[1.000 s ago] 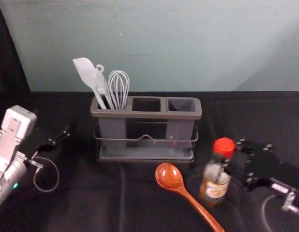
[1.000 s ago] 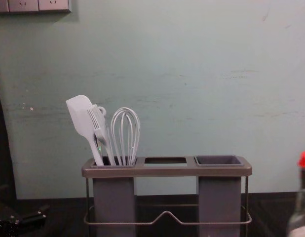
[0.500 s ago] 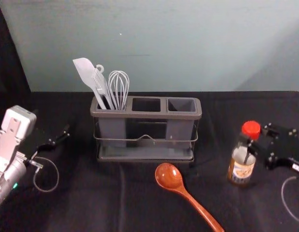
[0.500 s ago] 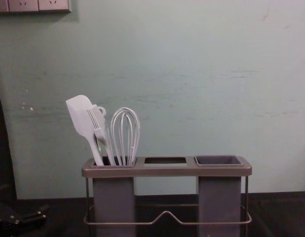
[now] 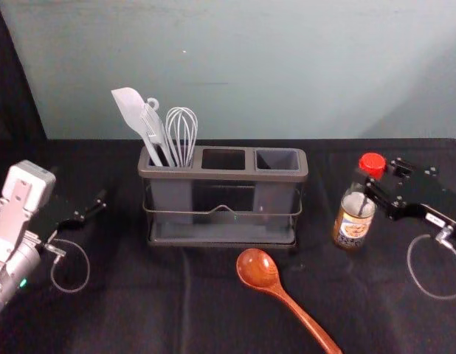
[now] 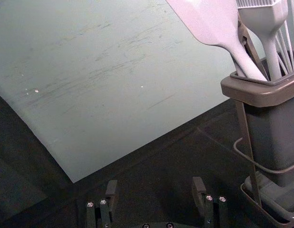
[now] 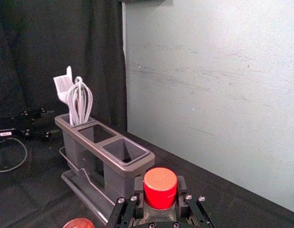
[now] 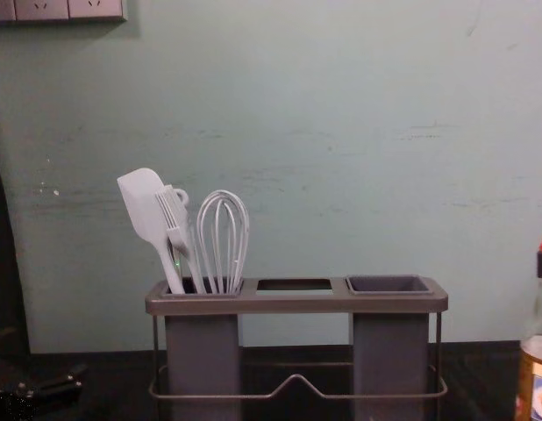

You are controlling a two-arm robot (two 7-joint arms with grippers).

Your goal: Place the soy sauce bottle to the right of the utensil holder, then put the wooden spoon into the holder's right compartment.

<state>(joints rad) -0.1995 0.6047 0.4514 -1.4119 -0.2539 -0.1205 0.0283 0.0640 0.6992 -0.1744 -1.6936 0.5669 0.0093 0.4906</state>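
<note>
Bottle cap (image 5: 372, 164) red; spoon (image 5: 259, 271) orange-brown; holder (image 5: 228, 175) grey-brown; whisk (image 5: 181, 131) whitish.

Open gap between holder (image 5: 224, 176) and bottle (image 5: 353, 228) — wooden spoon (image 5: 259, 271) in front.

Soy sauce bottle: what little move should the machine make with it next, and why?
Probably ease the soy sauce bottle down until the table bears it: it is upright or nearly so, right of the utensil holder, the right gripper's jaws around its neck.
</note>
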